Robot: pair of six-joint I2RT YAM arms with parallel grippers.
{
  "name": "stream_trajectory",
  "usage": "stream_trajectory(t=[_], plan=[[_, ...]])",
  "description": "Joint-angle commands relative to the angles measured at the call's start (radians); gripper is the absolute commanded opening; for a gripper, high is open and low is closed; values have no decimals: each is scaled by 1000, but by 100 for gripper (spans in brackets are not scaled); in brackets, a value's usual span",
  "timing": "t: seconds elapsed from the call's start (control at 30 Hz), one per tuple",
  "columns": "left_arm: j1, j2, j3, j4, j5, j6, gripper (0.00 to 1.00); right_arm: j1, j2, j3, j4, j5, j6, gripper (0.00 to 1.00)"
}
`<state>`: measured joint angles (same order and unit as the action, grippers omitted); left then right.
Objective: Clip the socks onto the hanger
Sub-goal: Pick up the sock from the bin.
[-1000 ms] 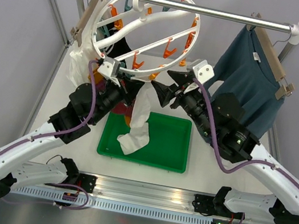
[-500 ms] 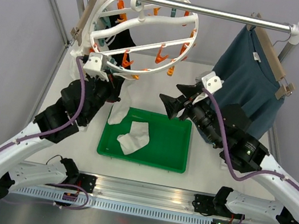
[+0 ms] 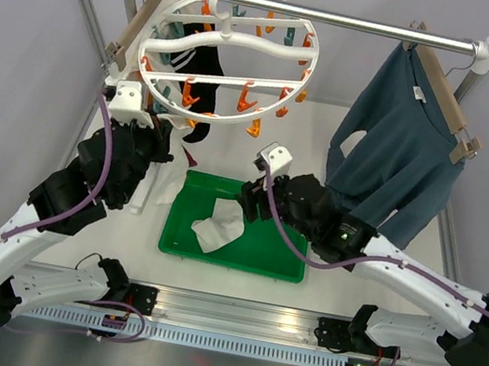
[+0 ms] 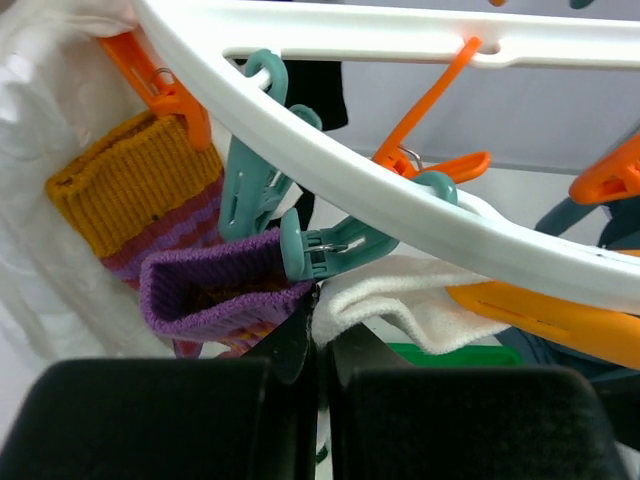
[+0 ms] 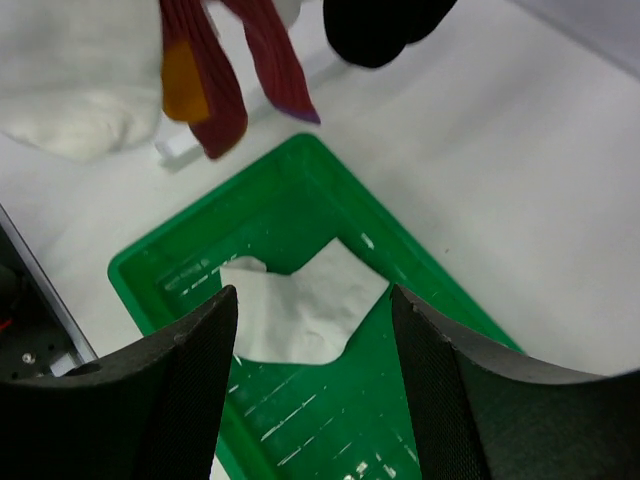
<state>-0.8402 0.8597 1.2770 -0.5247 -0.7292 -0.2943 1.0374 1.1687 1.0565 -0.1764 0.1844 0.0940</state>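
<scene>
1. Left pincer [image 4: 320, 350] was pressed together, apparently on the white sock [image 4: 400, 295], just under the hanger [image 4: 330, 150] at the desk's far left.
2. Right pincer [image 5: 312, 300] hovered with its fingers apart over the tray sock [image 5: 300, 320].
3. The step in hand was probably turning the hanger. Next, the tray sock needed picking up.

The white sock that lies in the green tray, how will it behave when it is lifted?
Probably floppy: the white sock lies crumpled and folded in the green tray. Likely light, being thin fabric. It should drape, not roll.
</scene>
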Motion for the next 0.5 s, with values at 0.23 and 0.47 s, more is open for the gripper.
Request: stream_trajectory(t=[0.23, 0.47], plan=[[0, 9, 62, -124, -193, 6, 2, 6, 272, 2, 64, 113, 154, 68], [0, 7, 79, -156, -216, -5, 2, -2, 488, 39, 64, 194, 274, 68]])
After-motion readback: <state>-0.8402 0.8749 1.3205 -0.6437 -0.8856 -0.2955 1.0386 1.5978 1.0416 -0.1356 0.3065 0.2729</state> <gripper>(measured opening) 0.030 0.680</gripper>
